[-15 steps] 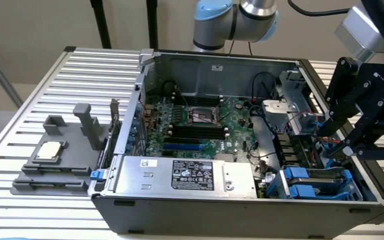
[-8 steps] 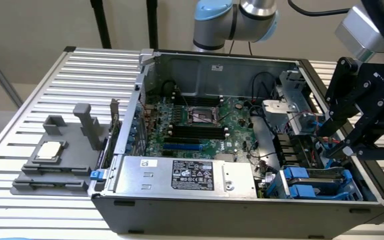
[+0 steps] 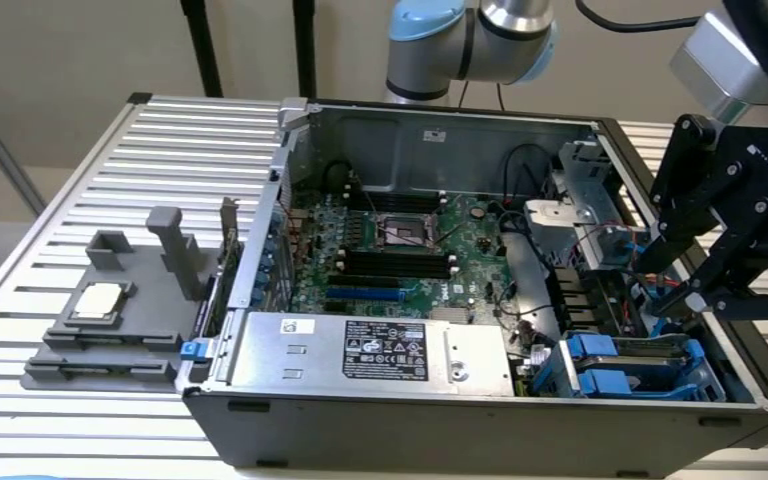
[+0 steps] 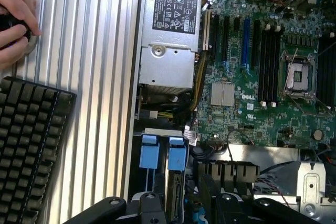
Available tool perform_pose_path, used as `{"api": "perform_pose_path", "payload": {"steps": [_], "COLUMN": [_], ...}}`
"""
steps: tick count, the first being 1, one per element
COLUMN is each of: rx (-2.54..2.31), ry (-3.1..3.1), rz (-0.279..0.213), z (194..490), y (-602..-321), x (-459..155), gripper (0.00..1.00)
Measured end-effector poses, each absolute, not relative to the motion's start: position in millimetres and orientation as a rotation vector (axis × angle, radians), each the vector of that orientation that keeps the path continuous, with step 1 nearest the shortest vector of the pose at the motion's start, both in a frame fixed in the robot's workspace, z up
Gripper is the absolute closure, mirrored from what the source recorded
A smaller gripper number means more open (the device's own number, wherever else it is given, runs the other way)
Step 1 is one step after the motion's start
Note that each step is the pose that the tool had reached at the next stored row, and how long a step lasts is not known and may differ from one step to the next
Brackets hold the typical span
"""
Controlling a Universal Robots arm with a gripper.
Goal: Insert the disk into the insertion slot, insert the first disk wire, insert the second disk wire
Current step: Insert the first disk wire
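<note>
Gripper (image 3: 679, 284) hangs over the computer case's (image 3: 491, 425) edge on the exterior view's right, jaws spread apart.
Insertion slot (image 3: 624, 366) sits in the near corner, between case wall and power supply (image 3: 371, 350).

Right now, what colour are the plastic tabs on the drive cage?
Bright blue. The tabs show best in the wrist view.
</note>
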State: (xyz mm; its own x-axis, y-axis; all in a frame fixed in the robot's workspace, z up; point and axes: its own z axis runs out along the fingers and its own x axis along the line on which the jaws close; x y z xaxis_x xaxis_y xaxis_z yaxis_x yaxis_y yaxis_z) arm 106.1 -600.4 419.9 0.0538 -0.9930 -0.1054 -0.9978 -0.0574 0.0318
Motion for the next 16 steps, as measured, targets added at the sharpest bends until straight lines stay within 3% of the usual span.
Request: {"api": "perform_pose_path", "payload": {"steps": [16], "rx": [-2.248], "ry": [2.121], "rz": [0.154], "z": [405], "y": [-600], "x": [162], "gripper": [0.59]}}
